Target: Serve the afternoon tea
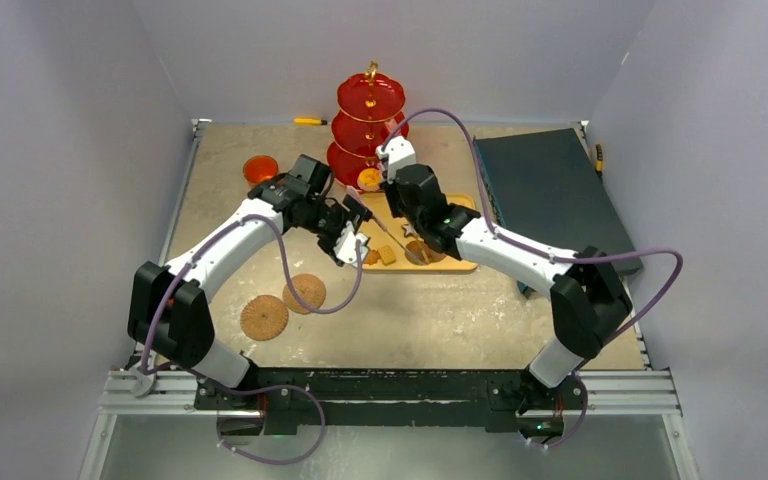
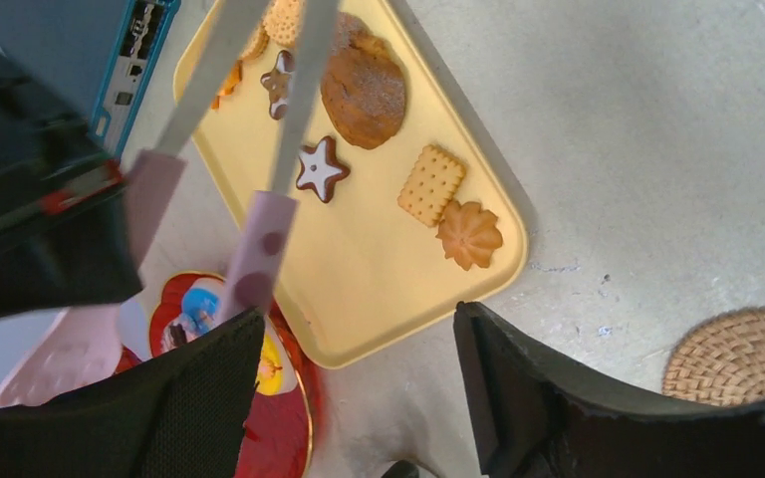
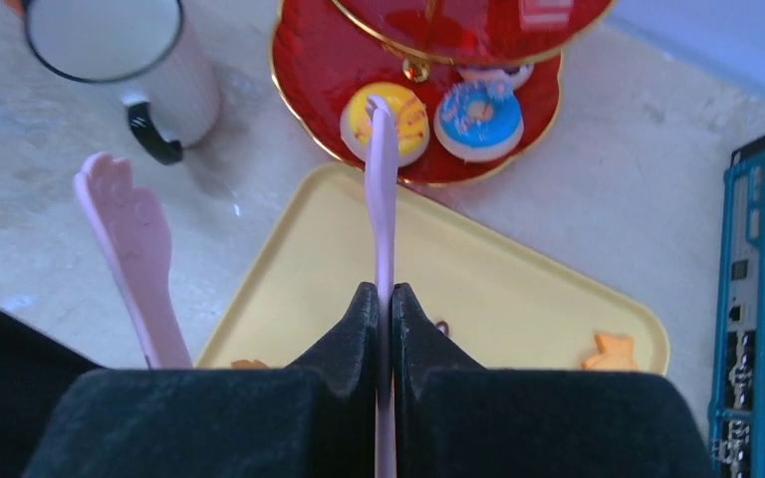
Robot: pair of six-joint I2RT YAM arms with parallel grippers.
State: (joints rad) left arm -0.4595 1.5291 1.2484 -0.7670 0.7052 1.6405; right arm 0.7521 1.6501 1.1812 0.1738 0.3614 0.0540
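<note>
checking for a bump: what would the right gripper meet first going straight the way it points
Likely the yellow doughnut on the red stand; the tongs arm in the right gripper points at it, though depth is unclear.

The right gripper (image 3: 386,304) pinches one arm of the pink tongs (image 3: 382,199). Its tip lies over a yellow doughnut (image 3: 411,124) on the red stand (image 3: 309,70).

I'm seeing the red three-tier stand (image 1: 370,110) standing upright top centre, a yellow doughnut (image 3: 405,118) and blue doughnut (image 3: 478,118) sitting on its lowest tier; white mug (image 3: 120,60) and, probably, orange mug (image 1: 260,168) standing left; biscuits (image 2: 430,184) lying below.
</note>
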